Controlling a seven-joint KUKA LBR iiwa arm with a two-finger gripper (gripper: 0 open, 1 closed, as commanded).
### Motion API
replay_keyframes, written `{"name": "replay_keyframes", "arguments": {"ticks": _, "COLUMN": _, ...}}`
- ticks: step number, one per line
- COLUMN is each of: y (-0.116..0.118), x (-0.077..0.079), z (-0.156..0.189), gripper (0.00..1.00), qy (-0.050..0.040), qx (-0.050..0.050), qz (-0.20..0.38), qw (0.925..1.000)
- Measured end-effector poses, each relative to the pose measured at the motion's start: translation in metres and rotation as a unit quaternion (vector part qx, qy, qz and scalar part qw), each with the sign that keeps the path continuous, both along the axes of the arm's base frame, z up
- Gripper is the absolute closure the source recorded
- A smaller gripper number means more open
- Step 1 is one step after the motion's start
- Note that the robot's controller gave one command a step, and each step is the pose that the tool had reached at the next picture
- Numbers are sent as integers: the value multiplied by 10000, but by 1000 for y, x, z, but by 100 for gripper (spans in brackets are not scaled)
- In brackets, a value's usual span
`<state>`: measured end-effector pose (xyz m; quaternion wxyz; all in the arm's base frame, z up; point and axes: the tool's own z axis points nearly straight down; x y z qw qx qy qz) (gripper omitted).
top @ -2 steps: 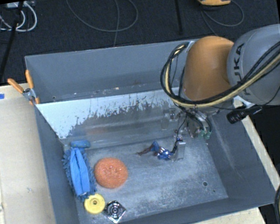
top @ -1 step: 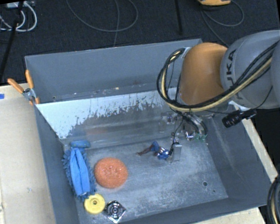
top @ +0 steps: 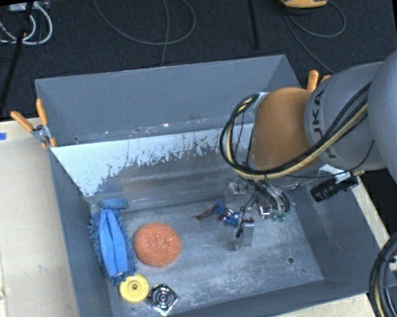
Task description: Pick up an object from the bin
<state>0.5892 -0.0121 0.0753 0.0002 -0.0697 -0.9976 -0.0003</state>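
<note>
My gripper [top: 243, 230] hangs low over the bin floor, right of the middle, under the orange wrist cover. A small blue thing with a thin red piece [top: 226, 217] lies just to its upper left, very close to it; whether they touch I cannot tell. An orange round textured ball [top: 157, 244] rests on the floor well to the left of the gripper.
Along the left wall lies a blue ribbed floppy thing [top: 112, 242]. A yellow round piece [top: 135, 289] and a shiny black-and-silver round piece [top: 162, 298] sit near the front left corner. The arm and its cables fill the bin's right side.
</note>
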Motion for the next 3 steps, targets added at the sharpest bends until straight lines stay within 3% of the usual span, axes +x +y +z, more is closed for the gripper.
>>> {"name": "replay_keyframes", "arguments": {"ticks": 1, "y": 11, "x": -9, "z": -6, "gripper": 100, "qy": 5, "qx": -2, "qz": -127, "qw": 9999}}
{"name": "replay_keyframes", "arguments": {"ticks": 2, "y": 11, "x": -9, "z": -6, "gripper": 100, "qy": 6, "qx": -3, "qz": -125, "qw": 9999}}
{"name": "replay_keyframes", "arguments": {"ticks": 3, "y": 17, "x": 15, "z": 134, "gripper": 100, "qy": -10, "qx": -3, "qz": -260, "qw": 9997}}
